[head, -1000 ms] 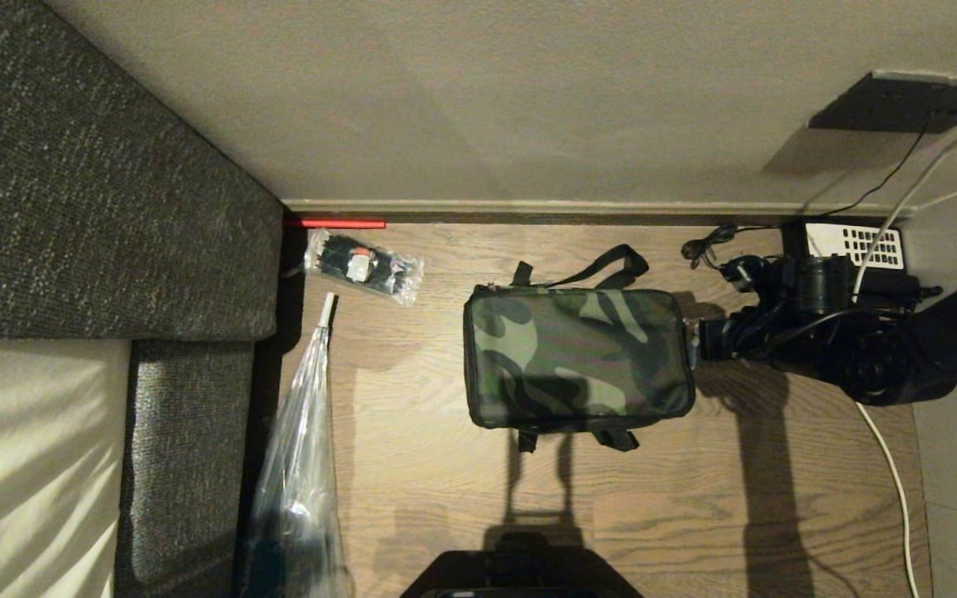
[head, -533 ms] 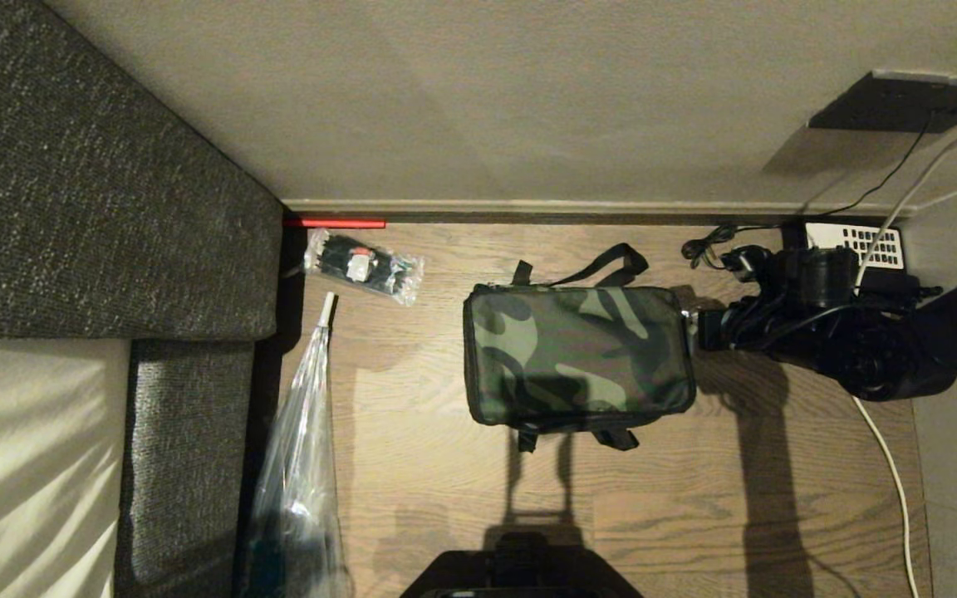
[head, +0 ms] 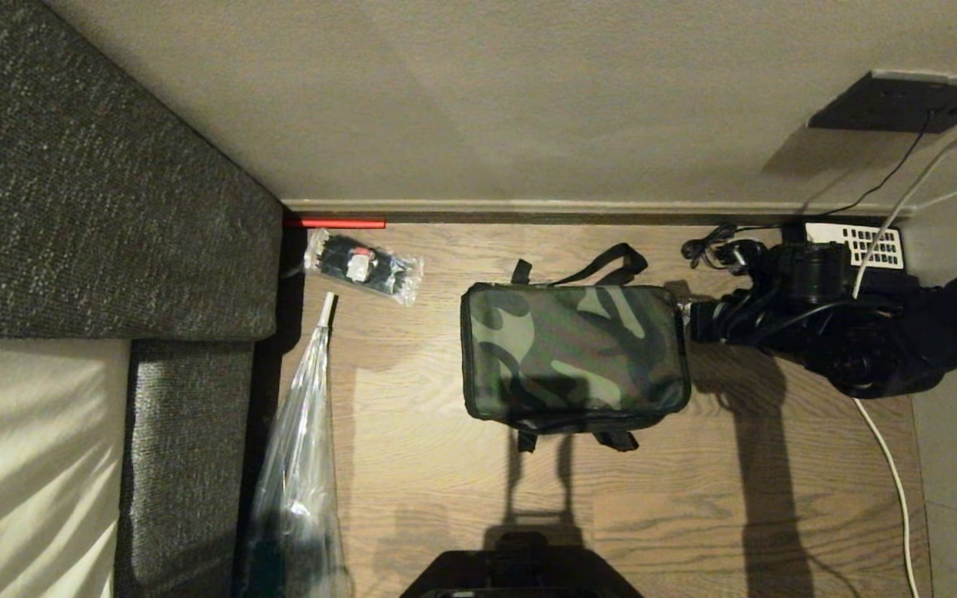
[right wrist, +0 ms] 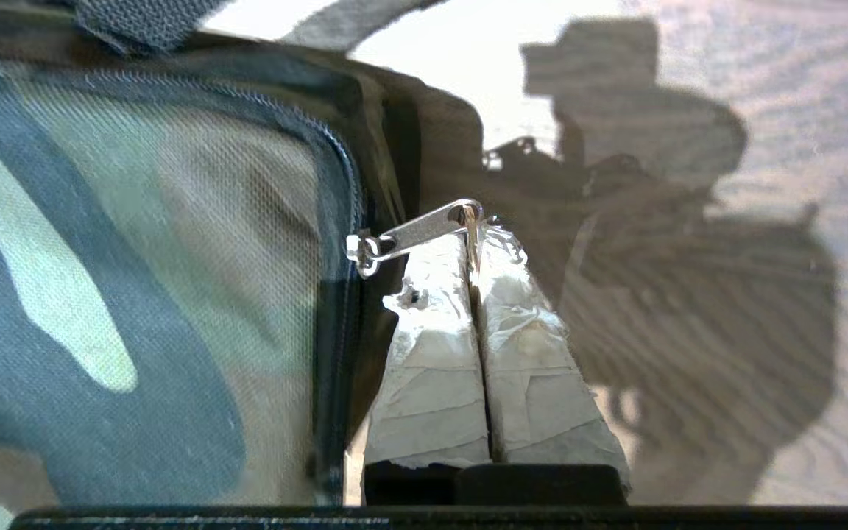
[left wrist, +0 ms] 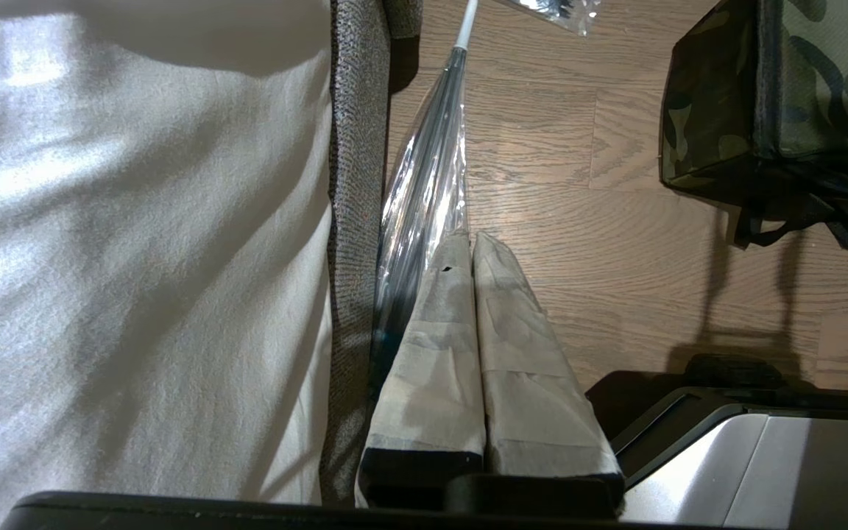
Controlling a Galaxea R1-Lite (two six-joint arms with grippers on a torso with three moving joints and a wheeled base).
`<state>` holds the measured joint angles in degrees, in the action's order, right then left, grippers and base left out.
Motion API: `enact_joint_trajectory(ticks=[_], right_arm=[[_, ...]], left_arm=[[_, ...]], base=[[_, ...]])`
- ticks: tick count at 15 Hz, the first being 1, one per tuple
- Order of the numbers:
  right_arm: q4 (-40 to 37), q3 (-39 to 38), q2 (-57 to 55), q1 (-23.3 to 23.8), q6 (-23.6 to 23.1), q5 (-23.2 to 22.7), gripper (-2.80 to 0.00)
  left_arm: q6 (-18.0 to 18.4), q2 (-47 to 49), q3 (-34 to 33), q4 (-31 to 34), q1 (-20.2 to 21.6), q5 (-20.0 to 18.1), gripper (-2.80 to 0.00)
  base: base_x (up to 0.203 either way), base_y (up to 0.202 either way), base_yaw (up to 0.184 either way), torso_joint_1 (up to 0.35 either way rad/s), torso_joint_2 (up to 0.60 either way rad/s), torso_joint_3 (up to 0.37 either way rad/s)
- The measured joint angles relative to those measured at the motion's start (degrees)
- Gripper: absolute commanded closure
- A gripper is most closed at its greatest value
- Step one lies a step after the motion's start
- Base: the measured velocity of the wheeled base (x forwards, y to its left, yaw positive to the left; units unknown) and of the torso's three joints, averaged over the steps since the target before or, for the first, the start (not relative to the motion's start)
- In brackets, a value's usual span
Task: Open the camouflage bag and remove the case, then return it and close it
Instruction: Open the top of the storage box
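The camouflage bag (head: 574,353) lies zipped on the wood floor, black straps showing at its far and near sides. My right gripper (head: 686,316) is at the bag's far right corner, shut on the metal zipper pull (right wrist: 417,230), whose tip is pinched between the taped fingers (right wrist: 439,346). The pull is stretched taut away from the black zipper edging (right wrist: 350,191). The case is hidden. My left gripper (left wrist: 472,246) is shut and empty, parked high beside the sofa, with the bag (left wrist: 785,96) far off to its side.
A grey sofa (head: 96,208) with a white cover fills the left. A folded clear plastic umbrella (head: 300,465) and a small plastic packet (head: 362,266) lie left of the bag. A white slotted object (head: 856,242), cables (head: 885,448) and the wall's skirting (head: 528,206) crowd the far right.
My right gripper has drifted toward the wall along the bag's right side with the zipper pull, and the bag has shifted slightly left and toward the wall. The left arm is still.
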<state>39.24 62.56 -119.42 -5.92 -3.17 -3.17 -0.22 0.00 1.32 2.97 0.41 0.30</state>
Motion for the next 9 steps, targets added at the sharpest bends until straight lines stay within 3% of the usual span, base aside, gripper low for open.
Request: enact_joint_trajectory(ticks=[9], right_arm=[[0.74, 2.08, -0.71, -0.58, 0.37, -0.11, 0.0]], left_arm=[[-0.02, 0.0, 0.0, 0.04, 0.0, 0.0, 0.0]], base=[[0.0, 0.0, 0.0, 0.0, 0.0, 0.0]])
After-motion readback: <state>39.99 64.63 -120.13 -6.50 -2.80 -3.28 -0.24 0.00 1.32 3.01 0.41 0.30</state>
